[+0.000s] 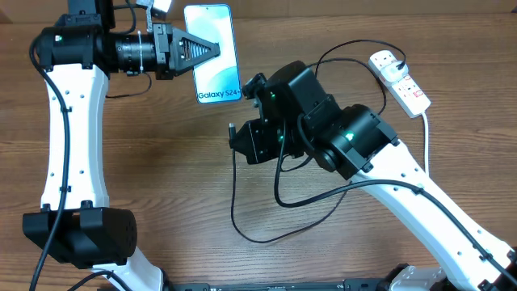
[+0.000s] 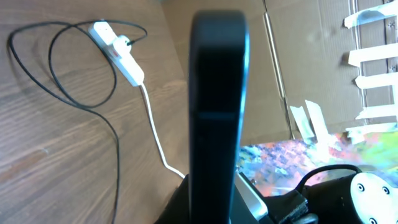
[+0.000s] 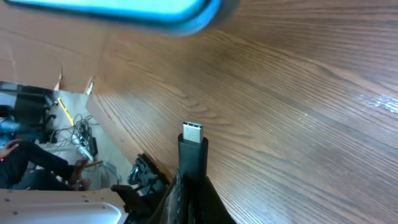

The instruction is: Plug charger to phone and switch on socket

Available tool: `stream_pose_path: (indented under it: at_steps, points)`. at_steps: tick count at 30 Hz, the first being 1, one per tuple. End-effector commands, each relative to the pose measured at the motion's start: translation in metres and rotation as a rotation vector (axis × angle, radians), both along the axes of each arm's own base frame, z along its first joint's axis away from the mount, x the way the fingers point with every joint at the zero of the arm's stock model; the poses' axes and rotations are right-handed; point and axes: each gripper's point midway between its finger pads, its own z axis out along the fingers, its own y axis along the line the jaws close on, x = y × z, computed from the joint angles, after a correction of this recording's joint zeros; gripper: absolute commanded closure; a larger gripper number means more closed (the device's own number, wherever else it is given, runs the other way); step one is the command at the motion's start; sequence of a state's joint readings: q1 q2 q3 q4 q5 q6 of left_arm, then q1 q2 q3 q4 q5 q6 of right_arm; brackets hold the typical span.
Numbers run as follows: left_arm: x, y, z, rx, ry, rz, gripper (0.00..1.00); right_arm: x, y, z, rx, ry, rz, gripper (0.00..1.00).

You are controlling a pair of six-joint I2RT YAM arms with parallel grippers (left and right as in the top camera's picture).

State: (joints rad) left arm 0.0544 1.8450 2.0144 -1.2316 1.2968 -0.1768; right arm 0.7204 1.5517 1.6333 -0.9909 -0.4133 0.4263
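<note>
- Nearest us, the charger's (image 1: 233,202) slack is looping across the tabletop (image 1: 153,178) toward the near edge.
- At mid-tabletop, our right pincer (image 1: 239,134) is pinching the connector tip and pointing it at the phone, not yet touching the port.
- At the far edge, our left pincer (image 1: 202,50) is clamping the phone (image 1: 216,77), screen up.
- Toward the far right corner, the socket (image 1: 401,79) is lying with the plug seemingly seated; we are judging insertion and switching as remaining.

White arm links (image 1: 71,137), black joint housings (image 1: 81,234) — green status lights (image 1: 349,136), black cables (image 1: 58,113) alongside.
</note>
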Motion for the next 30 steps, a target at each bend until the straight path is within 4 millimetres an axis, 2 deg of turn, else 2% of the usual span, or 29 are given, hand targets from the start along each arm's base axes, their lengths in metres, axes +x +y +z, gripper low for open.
stream_pose_path:
  at_steps: [1,5,17,30]
  points:
    - [-0.003,-0.003,-0.002,0.033,0.007,0.001,0.96,0.005,0.000,0.006,0.015,-0.014,-0.020,0.96]
    - [-0.002,-0.004,-0.022,0.148,0.016,0.027,0.96,0.009,-0.008,0.000,-0.038,-0.023,-0.065,0.96]
    - [-0.002,-0.018,-0.028,0.192,-0.011,0.003,0.96,0.006,-0.005,0.002,-0.022,-0.015,-0.049,0.96]
    - [-0.004,-0.019,-0.029,0.191,0.002,0.001,0.96,0.003,0.002,0.005,-0.006,-0.028,-0.034,0.96]
